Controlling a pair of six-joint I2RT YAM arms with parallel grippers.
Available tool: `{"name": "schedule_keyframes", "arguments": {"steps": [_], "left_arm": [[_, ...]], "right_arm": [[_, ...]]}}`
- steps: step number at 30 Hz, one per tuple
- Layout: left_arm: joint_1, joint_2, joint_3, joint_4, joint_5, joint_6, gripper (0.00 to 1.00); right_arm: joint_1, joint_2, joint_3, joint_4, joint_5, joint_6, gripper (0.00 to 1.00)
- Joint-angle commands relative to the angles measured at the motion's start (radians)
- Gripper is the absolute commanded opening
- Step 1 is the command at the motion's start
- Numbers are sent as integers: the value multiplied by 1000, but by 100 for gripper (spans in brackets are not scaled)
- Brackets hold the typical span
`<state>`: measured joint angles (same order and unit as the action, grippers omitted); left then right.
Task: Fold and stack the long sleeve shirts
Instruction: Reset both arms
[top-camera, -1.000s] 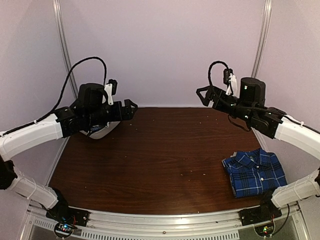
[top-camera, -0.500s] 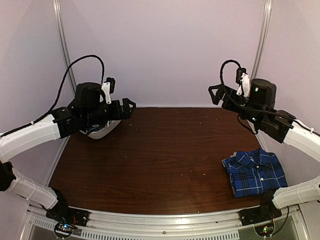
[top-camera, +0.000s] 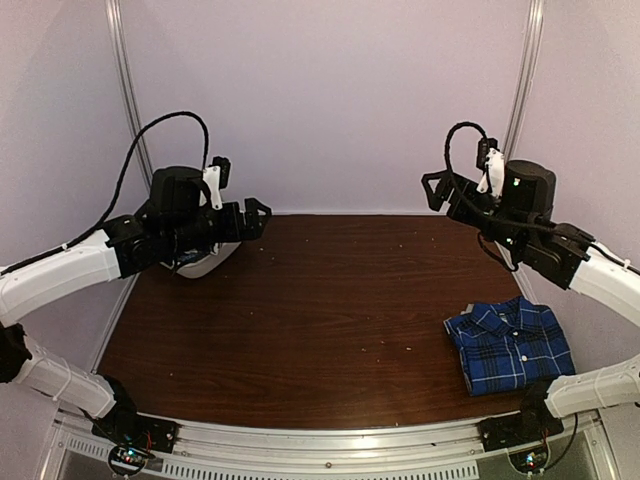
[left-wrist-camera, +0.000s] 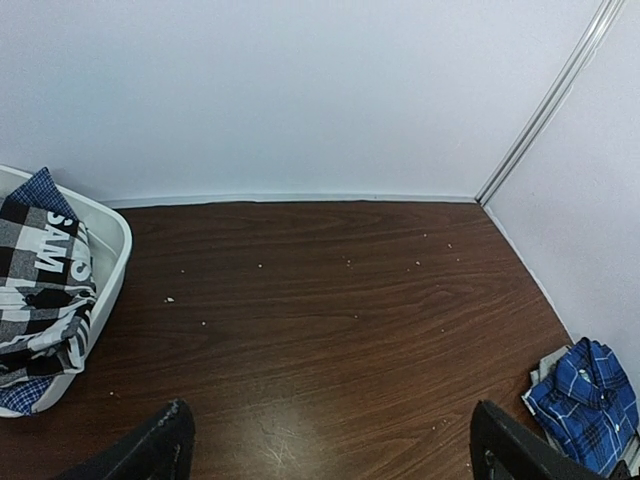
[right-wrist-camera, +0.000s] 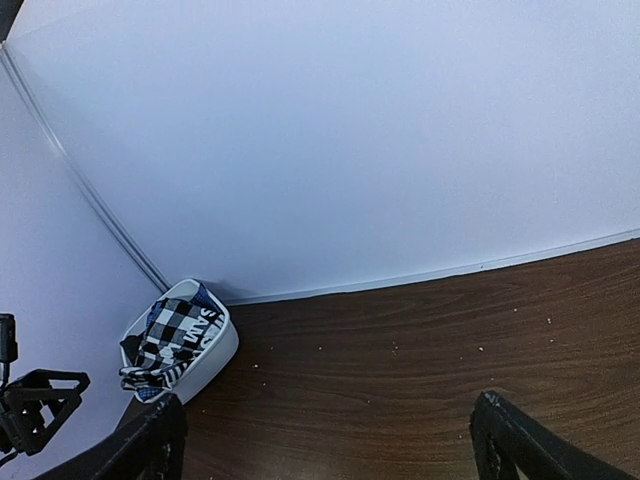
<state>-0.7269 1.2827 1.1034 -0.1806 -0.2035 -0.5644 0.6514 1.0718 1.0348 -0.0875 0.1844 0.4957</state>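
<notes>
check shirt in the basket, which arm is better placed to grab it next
Left, probably. The left gripper hangs open beside the white basket holding the black-and-white check shirt; the right gripper is on the opposite side.

Overhead, left-wrist views: shared plaid shirt

More than two shirts are visible, among them one blue plaid shirt and one black-and-white check shirt (inside the one white basket).
</notes>
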Motion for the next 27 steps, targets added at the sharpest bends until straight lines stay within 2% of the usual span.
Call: {"name": "schedule_keyframes", "arguments": {"steps": [1,27], "left_arm": [[7,-29,-14,46,-13,17,98],[7,-38,-27,46,-17,14,98]], "right_arm": [[4,-14,-10,-4,25,-3,100],[5,-4,-16,-11,36,10,100]]}}
